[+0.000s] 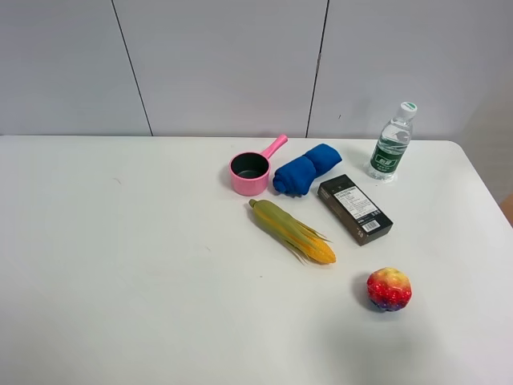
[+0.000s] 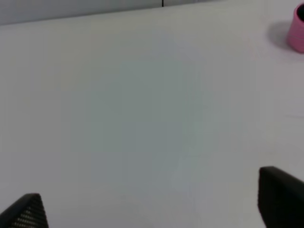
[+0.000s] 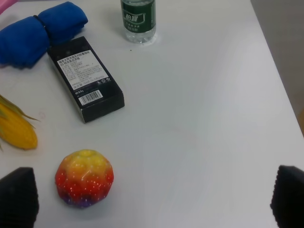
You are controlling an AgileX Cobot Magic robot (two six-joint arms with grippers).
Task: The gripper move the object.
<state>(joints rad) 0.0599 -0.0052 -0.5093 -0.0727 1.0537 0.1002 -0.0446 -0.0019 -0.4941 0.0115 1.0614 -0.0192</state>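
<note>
The bright blue rolled cloth lies on the white table at the back middle, touching the pink saucepan on its left. It also shows in the right wrist view. Neither arm shows in the exterior view. In the right wrist view my right gripper is open and empty, with its fingertips wide apart above the table, near the ball and far from the cloth. My left gripper is open and empty over bare table, with the saucepan's edge far off.
A corn cob lies in front of the saucepan. A black box lies right of the cloth, a water bottle stands behind it, and a red-yellow ball sits nearer the front. The table's right edge is close.
</note>
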